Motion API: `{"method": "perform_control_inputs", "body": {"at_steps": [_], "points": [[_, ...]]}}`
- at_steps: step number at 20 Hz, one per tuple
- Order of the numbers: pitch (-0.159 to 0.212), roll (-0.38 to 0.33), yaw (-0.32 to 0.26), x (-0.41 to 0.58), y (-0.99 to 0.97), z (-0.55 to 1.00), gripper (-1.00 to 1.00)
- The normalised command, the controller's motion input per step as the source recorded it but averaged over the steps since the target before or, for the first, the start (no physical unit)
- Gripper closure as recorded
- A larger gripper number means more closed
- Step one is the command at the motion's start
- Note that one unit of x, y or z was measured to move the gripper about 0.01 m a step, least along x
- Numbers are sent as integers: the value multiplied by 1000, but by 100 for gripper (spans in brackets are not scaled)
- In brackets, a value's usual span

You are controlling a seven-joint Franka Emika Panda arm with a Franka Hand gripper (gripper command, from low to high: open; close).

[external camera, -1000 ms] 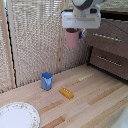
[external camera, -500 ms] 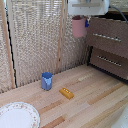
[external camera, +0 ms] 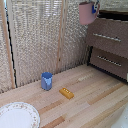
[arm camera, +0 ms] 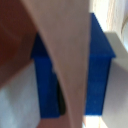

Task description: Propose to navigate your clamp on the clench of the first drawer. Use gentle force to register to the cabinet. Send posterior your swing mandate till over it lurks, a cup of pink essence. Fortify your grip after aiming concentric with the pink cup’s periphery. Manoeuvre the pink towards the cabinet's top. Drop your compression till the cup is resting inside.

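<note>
Since a moment ago my clamp (external camera: 93, 7) has carried the pink cup (external camera: 87, 13) farther toward the exterior view's right, and it now hangs at the cabinet (external camera: 111, 30) top's edge, above the first drawer (external camera: 107, 37) and its clench (external camera: 106, 37). On the wooden table (external camera: 95, 100) sit a patterned plate (external camera: 17, 116), a blue cup (external camera: 46, 80) and, just beside it, a yellow block (external camera: 66, 93). My blue fingertips (arm camera: 100, 70) press the cup's wall between them, holding it.
</note>
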Motion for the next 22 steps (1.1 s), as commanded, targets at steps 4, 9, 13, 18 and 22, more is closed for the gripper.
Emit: {"method": "perform_control_inputs", "body": {"at_steps": [4,9,13,18,22], "points": [[28,45,-83,174,-811,979,100],[36,90,0,6,-1000,753,100],[92,84,0,-7,-1000,676,100],[113,88,0,-19,-1000,602,100],[99,93,0,6,-996,381,100]]}}
